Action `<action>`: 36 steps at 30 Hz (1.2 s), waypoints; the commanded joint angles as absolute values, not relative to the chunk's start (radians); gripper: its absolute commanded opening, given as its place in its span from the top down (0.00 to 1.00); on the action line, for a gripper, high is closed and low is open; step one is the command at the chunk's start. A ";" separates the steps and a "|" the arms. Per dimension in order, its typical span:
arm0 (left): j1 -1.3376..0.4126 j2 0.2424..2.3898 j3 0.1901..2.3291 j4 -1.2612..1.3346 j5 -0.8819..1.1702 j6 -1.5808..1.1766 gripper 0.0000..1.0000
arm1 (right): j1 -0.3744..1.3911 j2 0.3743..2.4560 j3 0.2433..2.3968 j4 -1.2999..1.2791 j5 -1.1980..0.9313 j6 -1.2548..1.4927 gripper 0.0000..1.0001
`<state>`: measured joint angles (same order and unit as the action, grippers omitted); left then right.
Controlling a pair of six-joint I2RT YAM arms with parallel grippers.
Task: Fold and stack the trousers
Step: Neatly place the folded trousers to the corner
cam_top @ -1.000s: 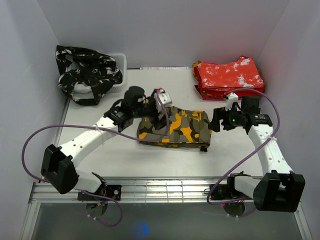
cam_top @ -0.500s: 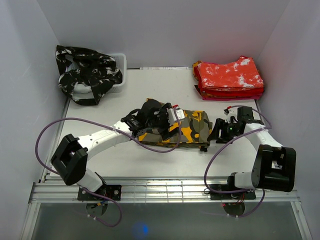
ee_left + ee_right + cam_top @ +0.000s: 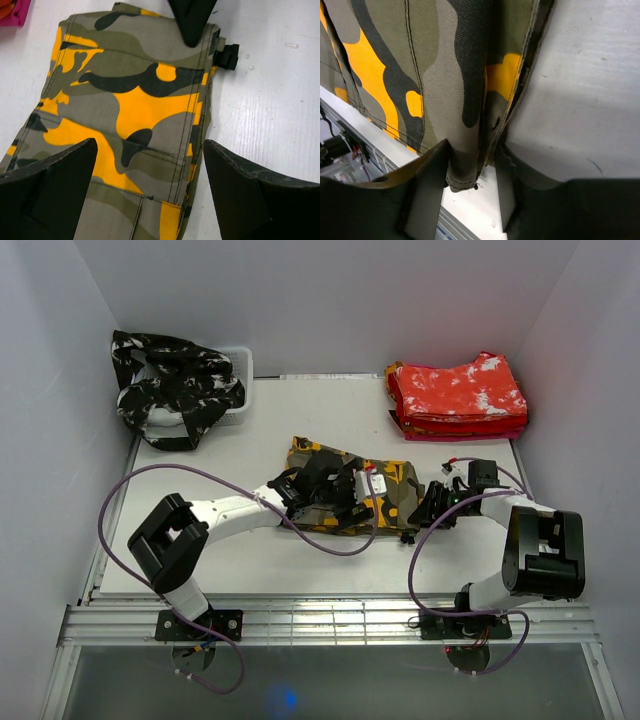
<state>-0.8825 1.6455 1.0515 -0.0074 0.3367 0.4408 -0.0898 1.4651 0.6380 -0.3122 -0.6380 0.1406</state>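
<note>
Olive trousers (image 3: 393,492) lie folded on the tabletop (image 3: 330,410). Left hand (image 3: 150,170) hovers above them, fingers spread apart; right hand (image 3: 470,167) pinches their edge. Red trousers (image 3: 458,395) sit stacked far right.

I see bright, even overhead light; soft shadows on table (image 3: 330,415). Wrist views sharp mid-frame, fingers (image 3: 45,190) dark, slightly blurred.
</note>
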 commanded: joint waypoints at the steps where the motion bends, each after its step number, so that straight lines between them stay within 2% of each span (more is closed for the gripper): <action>1: -0.916 1.640 1.045 0.066 0.359 0.506 0.02 | -0.092 1.496 0.647 -0.270 -0.706 0.155 0.65; 3: -0.925 1.646 1.040 0.081 0.364 0.515 0.02 | -0.092 1.480 0.675 -0.285 -0.733 0.155 0.82; 5: -0.936 1.652 1.037 0.086 0.374 0.517 0.02 | -0.092 1.436 0.692 -0.307 -0.739 0.164 0.91; 14: -1.021 1.727 0.996 0.213 0.328 0.529 0.02 | -0.092 1.350 0.752 -0.357 -0.811 0.273 0.92; 26: -1.097 1.910 1.000 0.463 -0.029 0.551 0.05 | -0.092 1.365 0.745 -0.336 -0.833 0.380 0.92; 29: -1.104 1.942 1.008 0.477 -0.113 0.551 0.20 | -0.094 1.371 0.755 -0.345 -0.827 0.383 0.92; 30: -1.104 1.948 1.015 0.477 -0.130 0.543 0.35 | -0.094 1.373 0.759 -0.347 -0.822 0.383 0.92; 33: -1.104 1.947 1.005 0.479 -0.137 0.540 0.52 | -0.097 1.377 0.765 -0.359 -0.805 0.382 0.92; 34: -1.104 1.944 1.000 0.479 -0.127 0.534 0.64 | -0.097 1.384 0.770 -0.362 -0.801 0.382 0.92; 36: -1.104 1.934 0.997 0.471 -0.089 0.517 0.76 | -0.097 1.400 0.778 -0.380 -0.784 0.380 0.91</action>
